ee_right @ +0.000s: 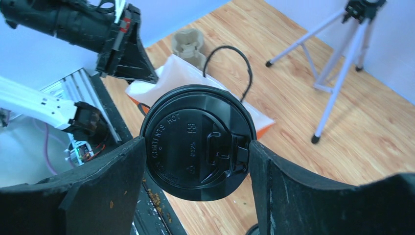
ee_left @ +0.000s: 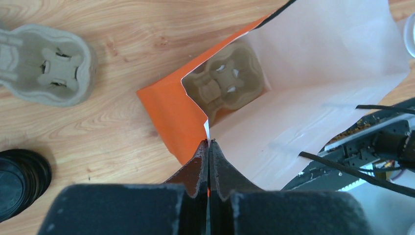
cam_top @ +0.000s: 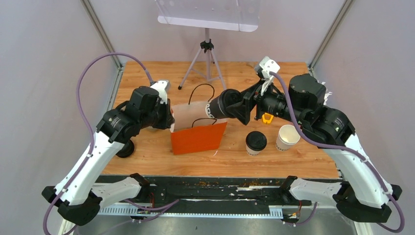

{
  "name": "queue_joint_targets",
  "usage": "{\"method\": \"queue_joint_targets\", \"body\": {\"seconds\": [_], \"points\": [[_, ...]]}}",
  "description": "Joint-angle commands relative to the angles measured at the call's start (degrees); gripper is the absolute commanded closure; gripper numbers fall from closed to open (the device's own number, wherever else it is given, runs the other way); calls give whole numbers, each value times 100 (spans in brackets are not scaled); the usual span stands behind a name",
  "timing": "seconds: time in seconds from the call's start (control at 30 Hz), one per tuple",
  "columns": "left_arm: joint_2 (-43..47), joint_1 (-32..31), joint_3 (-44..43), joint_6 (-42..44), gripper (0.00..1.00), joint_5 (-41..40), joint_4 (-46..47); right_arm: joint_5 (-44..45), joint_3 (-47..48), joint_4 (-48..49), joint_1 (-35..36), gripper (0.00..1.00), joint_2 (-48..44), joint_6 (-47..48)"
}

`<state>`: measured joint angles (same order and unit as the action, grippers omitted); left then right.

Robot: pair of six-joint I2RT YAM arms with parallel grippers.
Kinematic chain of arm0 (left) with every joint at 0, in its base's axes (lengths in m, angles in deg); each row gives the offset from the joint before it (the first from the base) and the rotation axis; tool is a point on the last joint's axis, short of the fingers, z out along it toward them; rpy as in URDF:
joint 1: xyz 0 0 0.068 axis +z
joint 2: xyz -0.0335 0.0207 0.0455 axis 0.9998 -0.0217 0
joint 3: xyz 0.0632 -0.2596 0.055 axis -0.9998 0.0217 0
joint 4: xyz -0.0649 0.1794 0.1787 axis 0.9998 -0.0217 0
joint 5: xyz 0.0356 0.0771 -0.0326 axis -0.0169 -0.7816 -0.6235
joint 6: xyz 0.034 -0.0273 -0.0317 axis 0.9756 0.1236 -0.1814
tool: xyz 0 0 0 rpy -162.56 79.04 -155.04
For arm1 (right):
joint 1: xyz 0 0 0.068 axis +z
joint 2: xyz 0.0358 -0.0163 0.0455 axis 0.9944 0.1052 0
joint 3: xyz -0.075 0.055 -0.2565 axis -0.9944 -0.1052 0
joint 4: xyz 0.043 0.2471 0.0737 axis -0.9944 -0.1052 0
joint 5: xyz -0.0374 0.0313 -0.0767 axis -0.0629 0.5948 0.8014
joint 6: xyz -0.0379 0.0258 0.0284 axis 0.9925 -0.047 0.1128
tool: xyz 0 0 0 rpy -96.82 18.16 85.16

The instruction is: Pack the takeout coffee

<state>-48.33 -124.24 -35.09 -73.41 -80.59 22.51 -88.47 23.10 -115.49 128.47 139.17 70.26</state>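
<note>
While my left claw [ee_left: 209, 144] pinches fully shut on the rim of the orange bag [cam_top: 198, 138], a lidded cup [cam_top: 255, 142] and a lidless cup [cam_top: 287, 137] stand nearest me. Farther back, my right claw [ee_right: 195, 144] clamps a third cup [cam_top: 218, 108], lidded, sideways at the bag's mouth.
</note>
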Motion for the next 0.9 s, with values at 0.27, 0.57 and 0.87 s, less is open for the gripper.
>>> {"method": "queue_joint_targets", "body": {"seconds": [0.27, 0.57, 0.87], "points": [[404, 24, 308, 610, 100, 1104, 331, 259, -108, 755, 904, 31, 318, 567], [560, 17, 330, 439, 86, 422, 261, 646, -783, 1159, 1679, 28, 693, 1424], [710, 18, 126, 266, 64, -480, -225, 551, -841, 1230, 1739, 28, 1027, 1899]]}}
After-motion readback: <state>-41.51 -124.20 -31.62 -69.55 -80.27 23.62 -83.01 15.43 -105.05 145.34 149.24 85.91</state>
